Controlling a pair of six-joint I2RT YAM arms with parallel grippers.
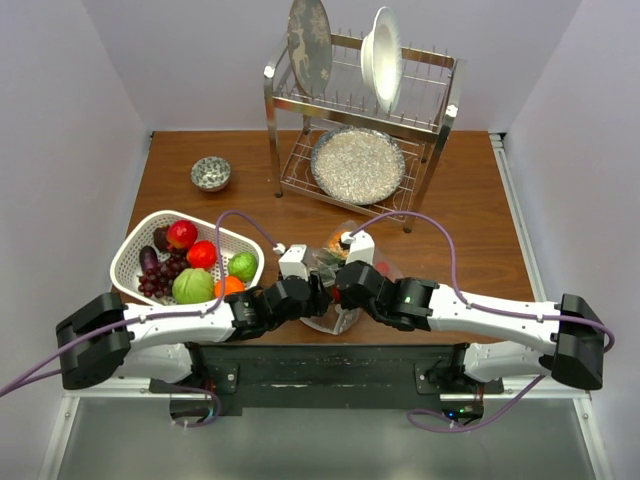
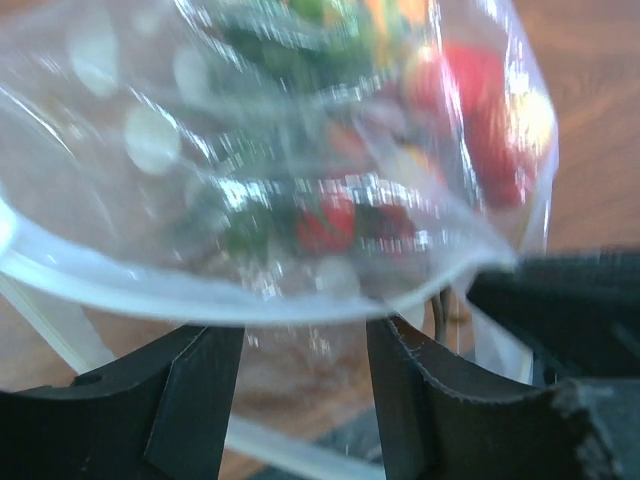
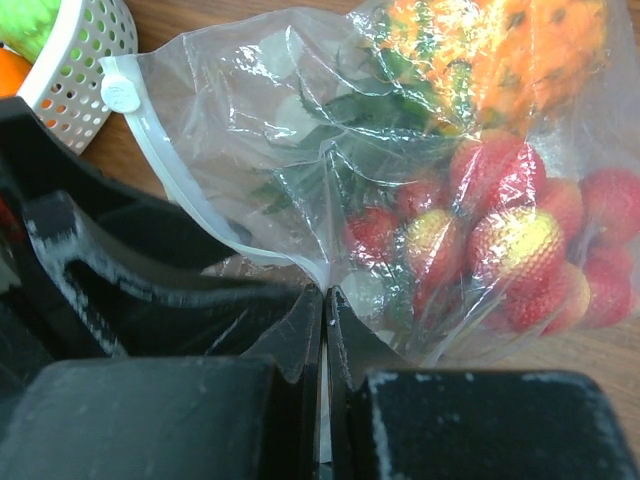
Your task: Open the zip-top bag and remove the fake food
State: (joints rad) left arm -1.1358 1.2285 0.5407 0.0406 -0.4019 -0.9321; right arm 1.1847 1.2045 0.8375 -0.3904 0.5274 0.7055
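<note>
Nearest to us, the right gripper (image 3: 324,300) is pinched tight on a thin bit of the zip-top bag (image 3: 250,140), just beside the white zip strip (image 3: 190,190). The left gripper (image 2: 303,345) has its jaws wide apart, and the strip's edge lies across the gap. It holds nothing.

We think the step now is to get a second hold and then pull the mouth open. To do it well, the left gripper should close on the other lip of the strip, not on both lips together, and near the right one's pinch. Then we pull the two apart slowly, because the plastic looks slippery and could slide out.

The bag is at the near middle of the desk (image 1: 470,200), between both grippers and near the white basket (image 3: 80,60). In the right wrist view the strip runs on a slant, and the mouth points to the basket side. The fat end with the fake food (image 3: 520,250) — red berries and an orange piece — points the other way. We cannot tell the bag's long way for sure — it is too crumpled.
</note>
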